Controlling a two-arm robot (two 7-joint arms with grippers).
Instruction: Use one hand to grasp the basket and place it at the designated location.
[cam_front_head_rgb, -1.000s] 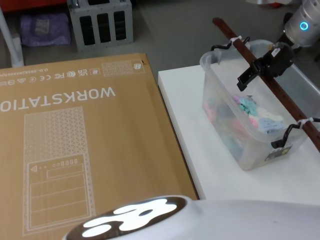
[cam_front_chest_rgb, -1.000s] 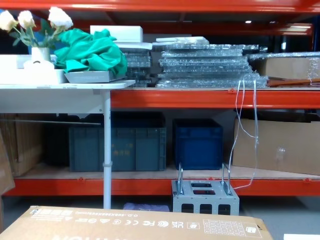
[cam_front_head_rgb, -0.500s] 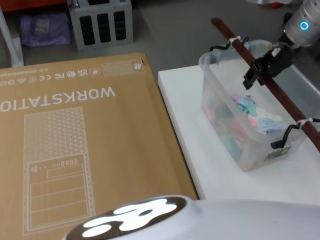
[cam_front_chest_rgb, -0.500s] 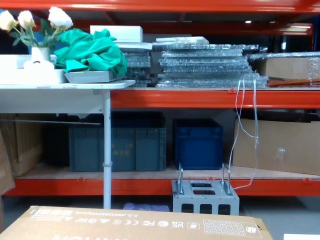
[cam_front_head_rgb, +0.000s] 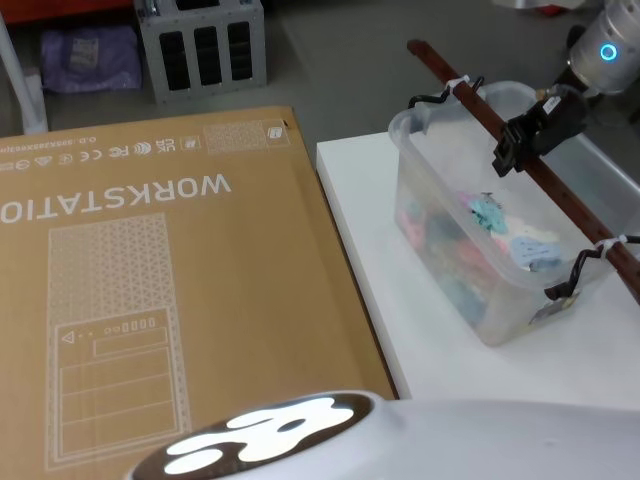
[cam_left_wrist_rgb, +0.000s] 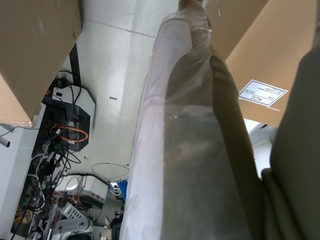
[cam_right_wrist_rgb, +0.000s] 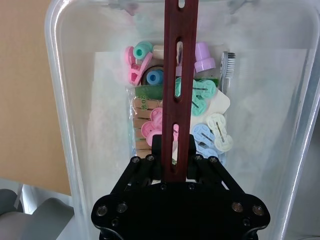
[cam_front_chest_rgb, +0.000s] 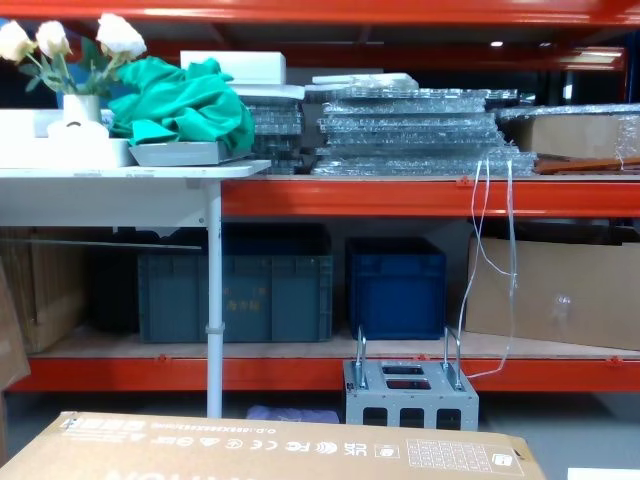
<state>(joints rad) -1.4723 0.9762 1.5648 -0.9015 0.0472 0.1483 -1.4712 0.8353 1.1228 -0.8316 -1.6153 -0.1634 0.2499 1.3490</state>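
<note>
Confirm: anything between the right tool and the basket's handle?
Nothing visible stands between them. The right tool is closed on the handle of the basket, near the bar's middle, with the bar running between its fingers.

Your head camera looked steeply down on the desk (cam_front_head_rgb: 368, 255) and cardboard box (cam_front_head_rgb: 150, 250). Your chest camera faced level toward the shelving (cam_front_chest_rgb: 400, 195), sharing that box and the grey rack (cam_front_chest_rgb: 410, 395) with it. Your right wrist camera sat close above the end effector (cam_right_wrist_rgb: 174, 150), looking into the basket (cam_right_wrist_rgb: 75, 125).
</note>
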